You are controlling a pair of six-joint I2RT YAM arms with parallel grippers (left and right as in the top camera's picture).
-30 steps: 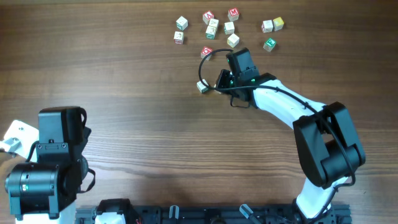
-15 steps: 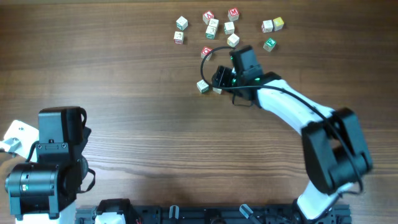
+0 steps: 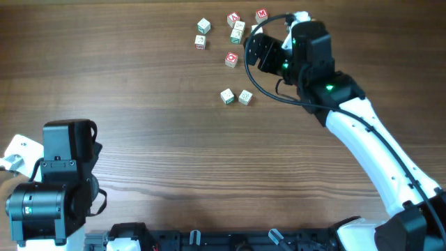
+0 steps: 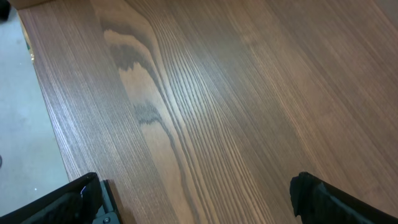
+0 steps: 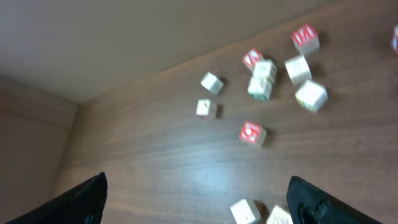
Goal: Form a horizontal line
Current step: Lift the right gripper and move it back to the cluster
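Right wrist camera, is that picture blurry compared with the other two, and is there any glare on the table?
Right wrist view: yes, soft and smeared, the red cube showing no readable letter, a faint sheen on the table. Overhead view: sharp, evenly lit, the row of two cubes crisp. Left wrist view: wood grain in clear focus, no glare.

Overhead view, fixed, straight down on the whole table (image 3: 125,84), left wrist view, raised, slanted across bare wood at the table's edge, right wrist view, raised, angled down on loose letter cubes (image 5: 252,132), cubes shared with overhead.
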